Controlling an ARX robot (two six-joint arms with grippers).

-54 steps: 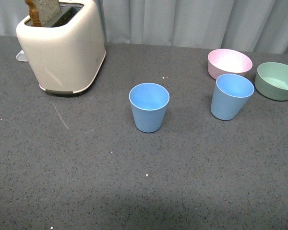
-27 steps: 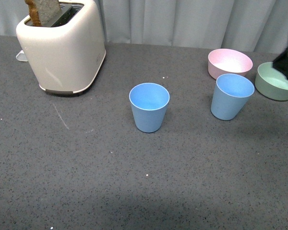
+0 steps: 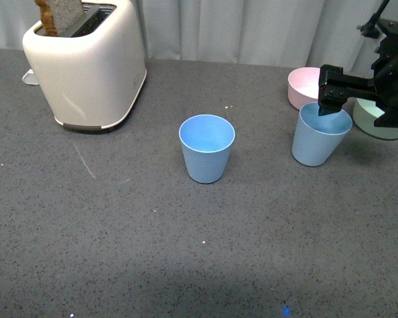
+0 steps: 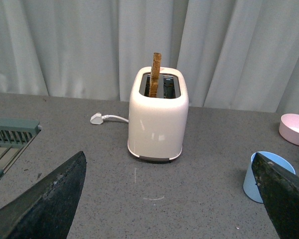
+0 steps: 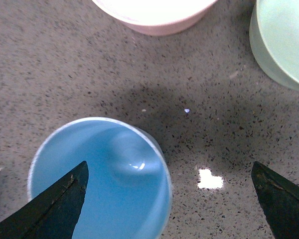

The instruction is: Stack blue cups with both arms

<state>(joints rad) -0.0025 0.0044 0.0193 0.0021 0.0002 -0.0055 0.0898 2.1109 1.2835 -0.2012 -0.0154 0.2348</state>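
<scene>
Two upright on the bench [image 3: 119, 218], well apart: middle blue cup [image 3: 206, 149], right blue cup [image 3: 318, 142]. Hovering above the right one with right claw [image 3: 355, 105] spread wide; left claw [image 4: 174, 199] spread too. Could clip the rim and tip it if lowered off-centre. Half second ago: only at picture's edge, over green bowl [image 3: 365, 120].

- The right arm [image 3: 393, 73] was absent 1.0 s ago and only at the frame edge 0.5 s ago. It has since advanced to the right cup [image 3: 318, 142].
- The right gripper [image 3: 355, 106] now hangs just above the right cup's rim with its jaws spread wide. One finger [image 3: 331, 89] sits over the far side of the rim.
- The arm now hides part of the pink bowl [image 3: 302, 83] behind the right cup and most of the green bowl [image 3: 378, 130] beside it.
- A blue light spot [image 3: 286, 310] has appeared on the table [image 3: 119, 232], well in front of the right cup.
</scene>
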